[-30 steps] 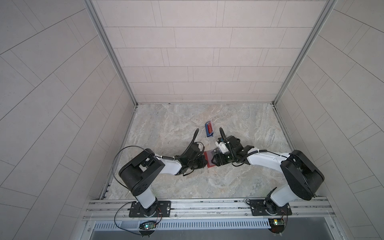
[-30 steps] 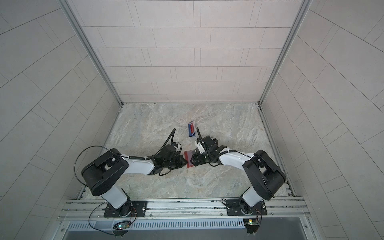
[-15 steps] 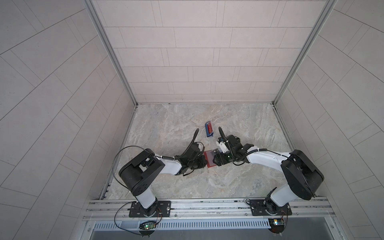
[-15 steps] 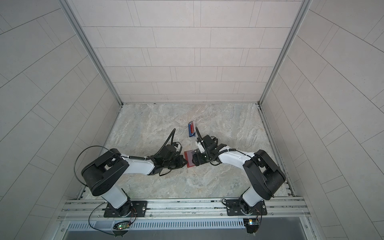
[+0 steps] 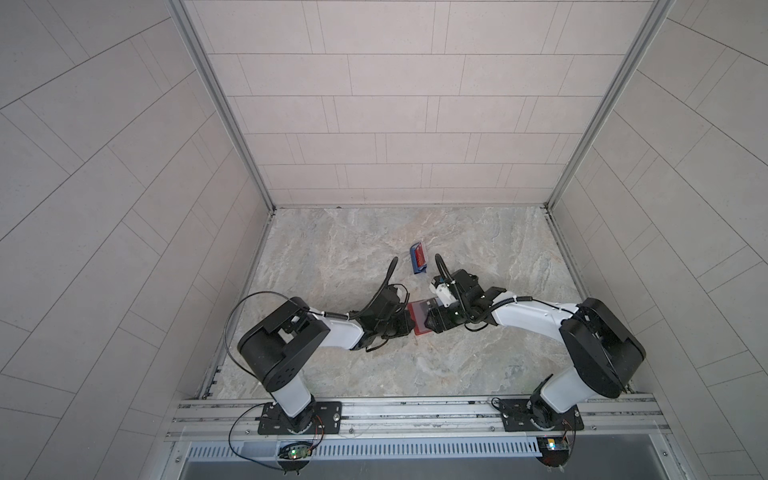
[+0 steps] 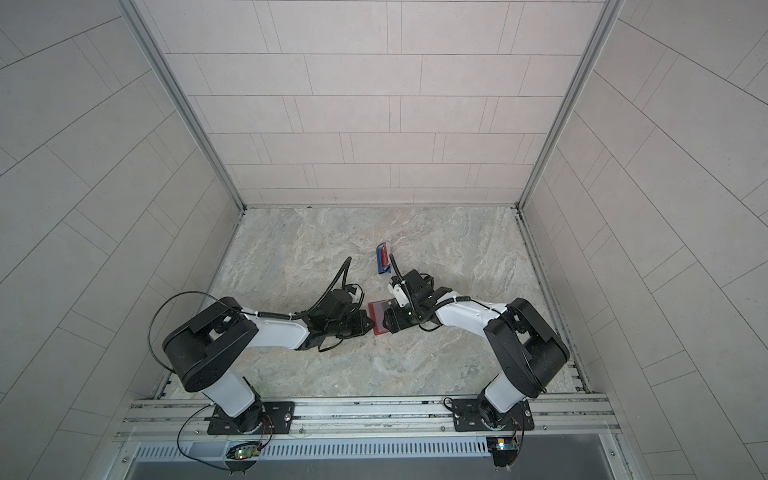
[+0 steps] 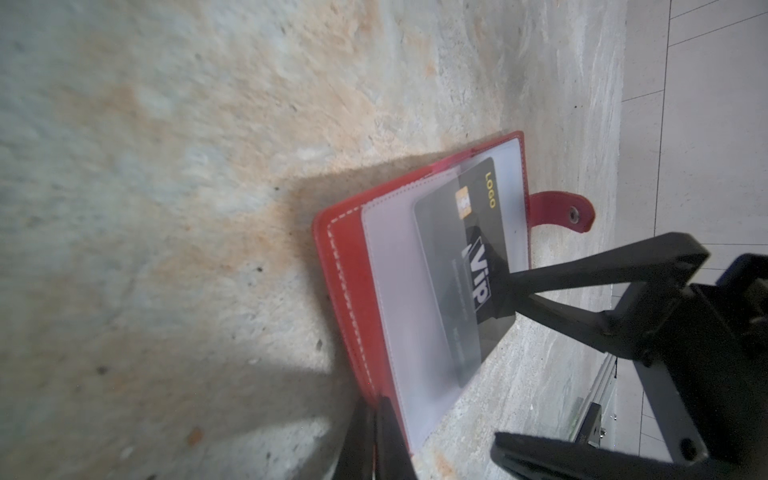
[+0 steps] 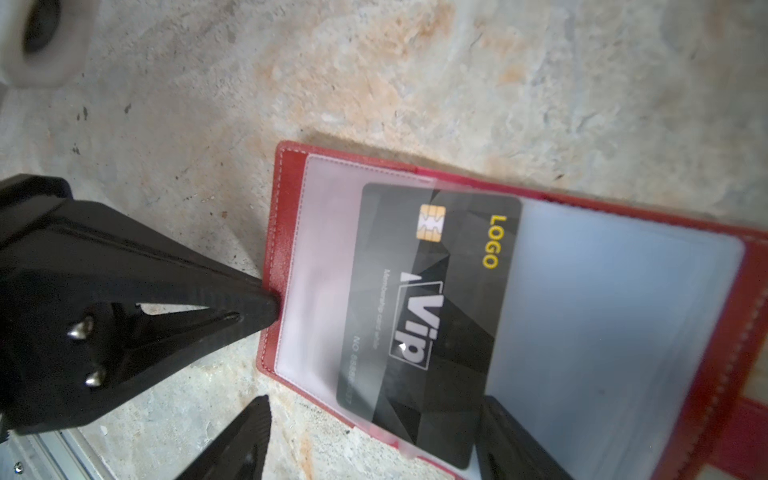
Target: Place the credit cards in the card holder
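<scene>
The red card holder [image 5: 419, 319] [image 6: 378, 319] lies open on the table between both arms. My left gripper [image 7: 382, 440] [image 8: 266, 309] is shut on its red edge [image 7: 345, 282]. A black "VIP" credit card [image 8: 432, 324] [image 7: 453, 232] sits partly inside a clear sleeve, one end sticking out. My right gripper [image 8: 374, 405] [image 7: 496, 361] is open and straddles that free end; one fingertip [image 7: 496, 286] rests on the card. The pale lavender-blue sleeve beside it is empty. A red card [image 5: 420, 257] stands in a small blue stand behind.
The small blue stand [image 5: 417, 259] [image 6: 382, 258] sits just behind the right wrist. The wallet's snap tab [image 7: 561, 212] sticks out on the right arm's side. Tiled walls close in the marble table [image 5: 332, 257] on three sides; a metal rail [image 5: 415, 409] runs along the front.
The right gripper has shifted slightly at the wallet with its jaws still wide. The left gripper has stayed shut on the wallet's edge.
</scene>
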Robot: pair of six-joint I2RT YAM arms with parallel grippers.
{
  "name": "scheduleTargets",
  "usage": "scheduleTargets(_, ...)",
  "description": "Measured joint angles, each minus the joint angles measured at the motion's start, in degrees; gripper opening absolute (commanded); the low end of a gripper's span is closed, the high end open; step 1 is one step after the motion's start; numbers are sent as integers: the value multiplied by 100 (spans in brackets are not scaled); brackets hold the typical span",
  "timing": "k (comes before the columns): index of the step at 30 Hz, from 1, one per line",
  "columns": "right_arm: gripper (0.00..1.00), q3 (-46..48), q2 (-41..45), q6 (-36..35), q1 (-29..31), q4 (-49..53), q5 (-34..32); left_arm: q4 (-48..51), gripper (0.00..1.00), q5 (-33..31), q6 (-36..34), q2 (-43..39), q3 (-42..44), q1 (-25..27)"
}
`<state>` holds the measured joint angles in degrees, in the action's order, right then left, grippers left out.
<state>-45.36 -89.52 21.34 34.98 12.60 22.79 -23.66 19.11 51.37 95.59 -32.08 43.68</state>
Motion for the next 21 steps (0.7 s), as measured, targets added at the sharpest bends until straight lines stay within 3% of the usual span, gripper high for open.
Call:
scheduleTargets(10, 78, 39, 0, 7, 26, -33, 273, 2, 0, 7, -42, 7, -7, 0)
scheduleTargets(21, 78, -83, -92, 129, 52, -46, -188, -9, 0, 15, -79, 24, -17, 0)
